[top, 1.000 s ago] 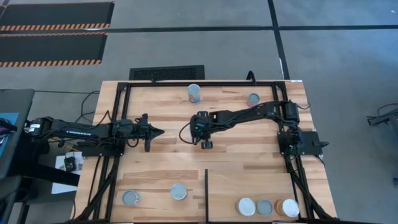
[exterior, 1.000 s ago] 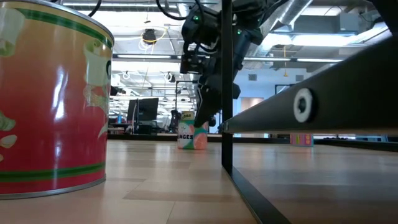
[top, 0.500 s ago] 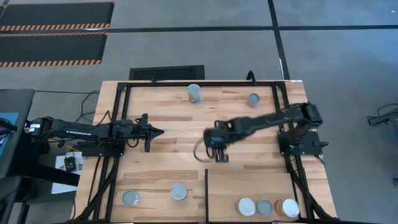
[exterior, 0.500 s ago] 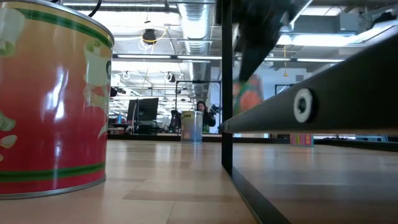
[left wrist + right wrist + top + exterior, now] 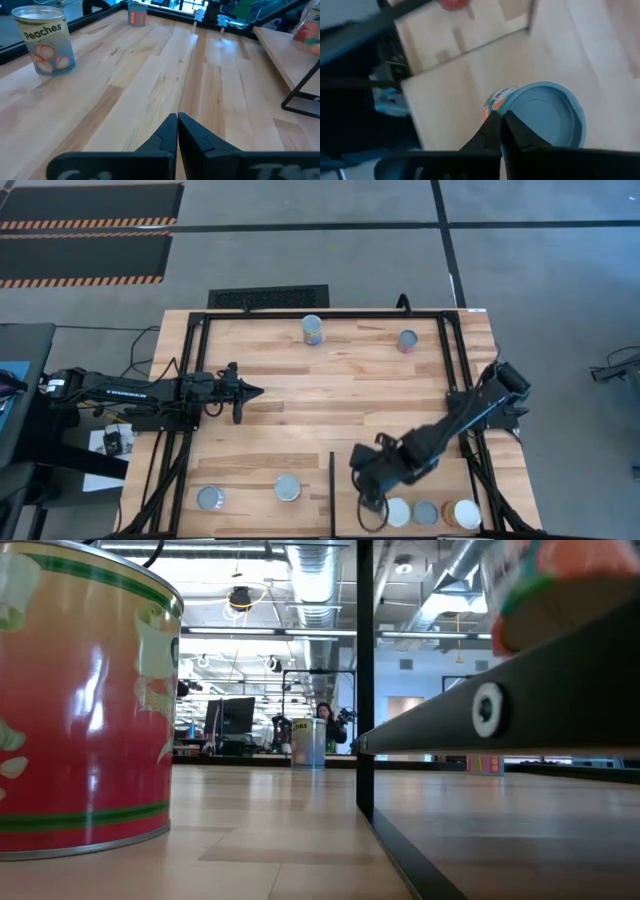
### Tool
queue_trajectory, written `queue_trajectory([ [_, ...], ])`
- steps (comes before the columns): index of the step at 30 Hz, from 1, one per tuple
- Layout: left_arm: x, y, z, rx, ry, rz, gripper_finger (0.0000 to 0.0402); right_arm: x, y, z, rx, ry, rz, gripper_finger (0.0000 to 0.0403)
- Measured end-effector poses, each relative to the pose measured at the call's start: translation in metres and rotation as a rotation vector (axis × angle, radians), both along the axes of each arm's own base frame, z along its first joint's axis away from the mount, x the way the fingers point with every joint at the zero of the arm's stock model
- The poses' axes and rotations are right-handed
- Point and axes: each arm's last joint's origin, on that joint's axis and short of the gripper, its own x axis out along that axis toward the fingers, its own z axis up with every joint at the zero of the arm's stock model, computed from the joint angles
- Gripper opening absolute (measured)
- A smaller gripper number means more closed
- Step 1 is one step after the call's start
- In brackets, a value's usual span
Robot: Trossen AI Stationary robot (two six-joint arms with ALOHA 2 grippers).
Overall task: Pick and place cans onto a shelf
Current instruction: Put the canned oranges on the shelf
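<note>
Cans look stiff, light and slick; gripping mid-side seems safest. Right gripper hovers over the shelf, fingers pinched together on the rim of 1 can, holding it up. Left gripper waits, pinched closed.

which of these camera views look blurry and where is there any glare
Low view: the can at top right is smeared by motion; window glare streaks the big red can. Right wrist view: soft overall, shelf edges smeared. High and left wrist views: sharp, evenly lit.
</note>
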Motion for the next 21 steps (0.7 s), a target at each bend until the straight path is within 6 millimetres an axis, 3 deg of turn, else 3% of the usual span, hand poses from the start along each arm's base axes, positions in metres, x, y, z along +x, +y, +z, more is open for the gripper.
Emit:
queue_trajectory([
  [4,0.000,0.000,0.000,0.001,0.006,0.003,0.0000,0.006,0.028,0.000,0.005,-0.005,-0.027,0.0010],
  [12,0.000,0.000,-0.001,0.001,0.014,0.005,0.0000,0.019,0.068,-0.018,-0.003,0.065,-0.049,0.0010],
  [21,-0.001,0.000,-0.002,0.000,0.017,0.004,0.0000,0.017,0.085,-0.024,0.021,0.080,-0.103,0.0010],
])
